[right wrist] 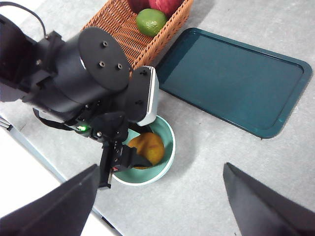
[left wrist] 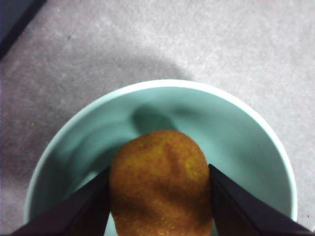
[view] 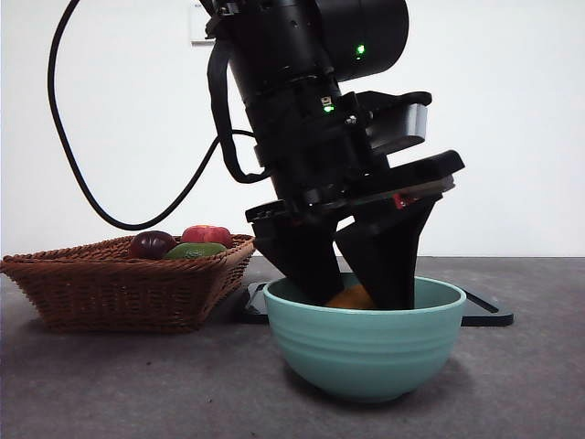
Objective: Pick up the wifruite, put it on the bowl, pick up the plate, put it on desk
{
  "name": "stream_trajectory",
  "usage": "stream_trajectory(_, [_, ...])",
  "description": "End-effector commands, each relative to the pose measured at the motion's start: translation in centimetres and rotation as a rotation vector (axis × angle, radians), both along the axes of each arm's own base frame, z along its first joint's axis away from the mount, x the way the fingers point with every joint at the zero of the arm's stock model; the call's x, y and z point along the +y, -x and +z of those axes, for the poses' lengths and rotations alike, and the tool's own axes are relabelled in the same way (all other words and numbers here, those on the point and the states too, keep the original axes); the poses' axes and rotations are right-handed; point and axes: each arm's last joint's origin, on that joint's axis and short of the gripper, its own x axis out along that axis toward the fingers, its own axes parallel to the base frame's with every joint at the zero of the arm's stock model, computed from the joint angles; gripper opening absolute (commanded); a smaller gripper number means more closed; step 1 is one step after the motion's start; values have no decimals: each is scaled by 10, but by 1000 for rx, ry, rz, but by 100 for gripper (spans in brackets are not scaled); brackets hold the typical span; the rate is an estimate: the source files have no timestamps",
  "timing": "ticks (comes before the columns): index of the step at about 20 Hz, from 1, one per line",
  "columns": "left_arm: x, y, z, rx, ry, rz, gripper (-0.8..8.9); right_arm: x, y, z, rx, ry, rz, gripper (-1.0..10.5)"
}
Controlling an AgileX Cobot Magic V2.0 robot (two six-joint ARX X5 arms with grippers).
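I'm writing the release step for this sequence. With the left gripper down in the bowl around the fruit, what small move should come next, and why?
Probably open the left gripper: its jaws press the wifruite on both sides, already inside the bowl. Whether the fruit touches the bottom cannot be seen, so easing down first may be safer.

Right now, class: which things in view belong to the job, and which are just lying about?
Job: wifruite, held by the left gripper inside the bowl; teal bowl; desk.
Lying about: dark tray, wicker basket, dark purple fruit, red fruit, green fruit.
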Motion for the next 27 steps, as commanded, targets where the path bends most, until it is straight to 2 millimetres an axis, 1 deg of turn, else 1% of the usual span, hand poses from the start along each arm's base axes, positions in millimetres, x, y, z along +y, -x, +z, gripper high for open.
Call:
stream_trajectory(1, [-9,2,-2,-14,9,-28,258,1,0,5,-21,-8,4,403])
stream_trajectory(3, [-8,2,-2,-10,3,-28,353,1,0,5,-21,-8,4,403])
stream_trajectory(7, [-9,4,0,-10,7,-28,355,1,0,5,-21,-8,4,403])
stream_trajectory(9, [-8,4,8,-12,10,-28,355,1,0,5,-21,-8,4,403])
stream_trajectory(11, [-7,4,24,-26,29,-26,355,1,0,5,-21,-9,4,403])
stream_trajectory(14, [3,4,61,-79,115,0,355,1,0,5,-21,-8,5,403])
stream_trajectory(17, [29,6,106,-147,223,56,352,1,0,5,-21,-8,4,403])
stream_trajectory(20, [69,9,151,-228,330,136,344,1,0,5,-20,-8,5,403])
stream_trajectory(22, [99,13,178,-287,404,206,344,1,0,5,-20,-8,5,403])
stream_trajectory(24, [126,19,195,-325,445,266,344,1,0,5,-20,-8,5,403])
stream_trajectory(25, [139,23,200,-337,454,289,344,1,0,5,-20,-8,5,403])
stream_trajectory(27, [162,36,201,-349,464,321,344,1,0,5,-21,-8,4,403])
